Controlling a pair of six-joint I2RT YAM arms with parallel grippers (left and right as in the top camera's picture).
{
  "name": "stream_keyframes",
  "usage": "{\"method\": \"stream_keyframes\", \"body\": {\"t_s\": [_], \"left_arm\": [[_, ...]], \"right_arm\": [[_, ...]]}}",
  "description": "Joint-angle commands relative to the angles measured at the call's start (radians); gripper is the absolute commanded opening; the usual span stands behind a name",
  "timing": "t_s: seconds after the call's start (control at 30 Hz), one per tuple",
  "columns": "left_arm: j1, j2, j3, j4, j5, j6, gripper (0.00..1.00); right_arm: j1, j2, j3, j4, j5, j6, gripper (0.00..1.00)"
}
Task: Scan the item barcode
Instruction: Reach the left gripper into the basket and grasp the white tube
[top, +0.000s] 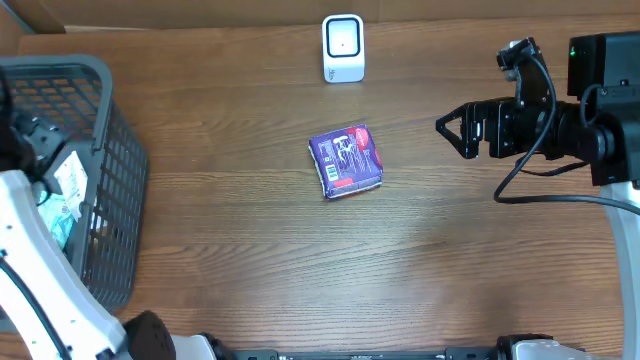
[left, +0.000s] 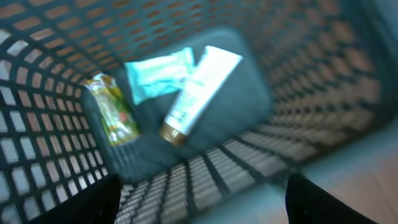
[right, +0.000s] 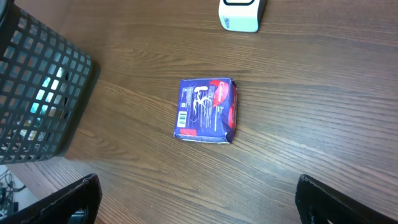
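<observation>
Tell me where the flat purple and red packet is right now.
Overhead view: the flat purple and red packet lies mid-table, in front of the white scanner and right of the grey mesh basket.

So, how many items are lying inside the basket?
3. On the basket floor, as the left wrist camera sees it: a yellow-green packet at the left, a teal packet in the middle, a white tube right of it. The blur may hide others.

Open table (top: 450, 250) between packet (top: 346, 160) and scanner (top: 343, 48)
</observation>
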Motion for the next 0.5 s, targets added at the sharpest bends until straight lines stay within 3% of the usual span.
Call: {"method": "stream_keyframes", "body": {"t_s": [0.0,0.3,0.47], "left_arm": [[0.105,0.029,-0.146,0.084,0.049,0.08,0.75],[0.156,0.033,-0.497,0.435,0.087,0.217,0.73],[0.156,0.082,-0.682,0.617,0.101,0.314,0.81]], "right_arm": [[-0.001,-0.003,0.022,0.003,-0.002,-0.005,1.0],[-0.001,-0.003,0.022,0.003,-0.001,-0.005,1.0],[-0.001,-0.003,0.022,0.002,-0.001,-0.005,1.0]]}}
